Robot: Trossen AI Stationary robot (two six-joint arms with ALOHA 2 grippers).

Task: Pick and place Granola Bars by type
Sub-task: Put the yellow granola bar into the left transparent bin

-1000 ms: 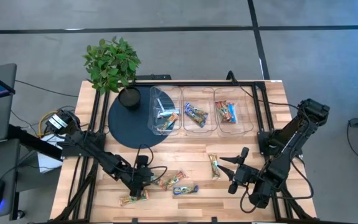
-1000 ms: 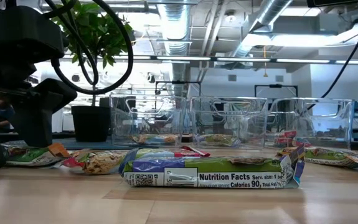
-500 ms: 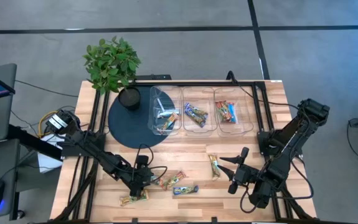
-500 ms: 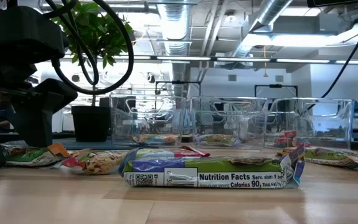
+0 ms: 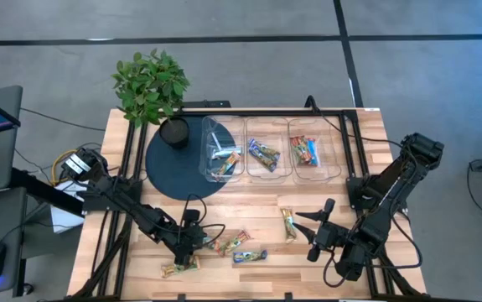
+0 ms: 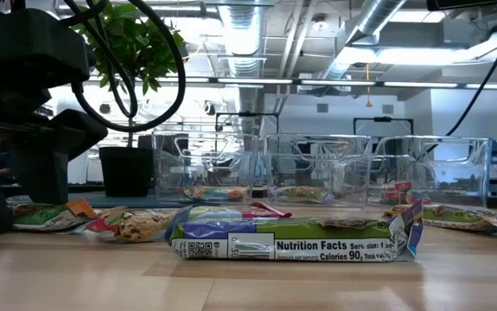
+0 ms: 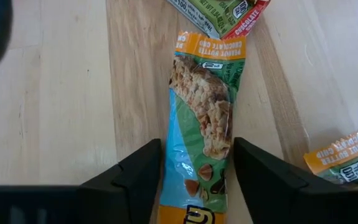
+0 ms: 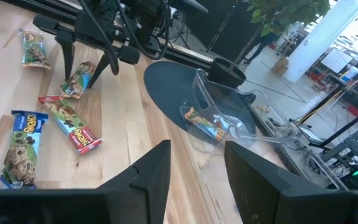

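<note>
From above, the left claw (image 5: 192,244) sits low on the worktop (image 5: 308,268) while the right claw (image 5: 310,234) waits released; at the left wrist, parted fingers (image 7: 135,180) straddle a green-tan granola bar (image 7: 202,137), not clenched.

Bright, even overhead light from ceiling fixtures (image 6: 378,53) above the clear bins (image 6: 317,168) leaves only soft shadows on the wooden table (image 5: 257,281), while the dark arm (image 6: 23,112) beside the plant (image 6: 127,52) is sharp.
</note>
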